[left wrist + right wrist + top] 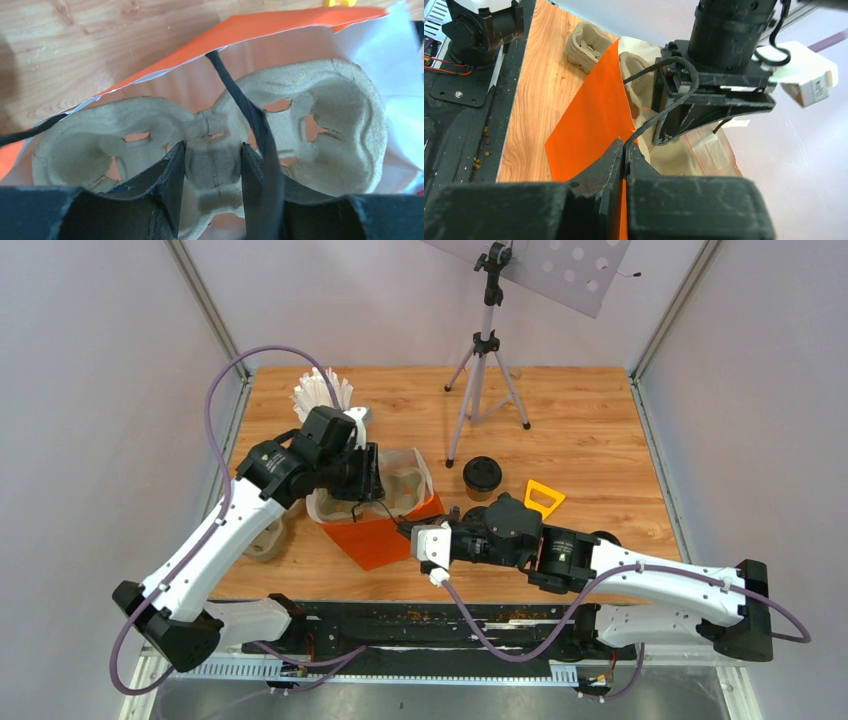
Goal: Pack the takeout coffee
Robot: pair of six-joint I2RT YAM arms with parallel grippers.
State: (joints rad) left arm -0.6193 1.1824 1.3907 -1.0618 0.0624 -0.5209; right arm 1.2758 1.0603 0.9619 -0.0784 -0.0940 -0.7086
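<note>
The takeout coffee [482, 478], a small brown cup with a black lid on it, stands on the wooden table just right of the orange bag [385, 537]. My left gripper [372, 480] reaches into the bag's mouth. In the left wrist view this gripper [214, 150] is shut on the middle bridge of a pulp cup tray [320, 95], which sits inside the bag [280, 22]. My right gripper [625, 146] is shut on the near edge of the bag [589, 125], where a black cord handle [644, 127] runs.
A second pulp tray [265, 540] lies on the table at the left. A cup of white sticks [322, 395] stands behind the left arm. A yellow piece [543, 497] lies right of the coffee. A tripod [487, 370] stands at the back.
</note>
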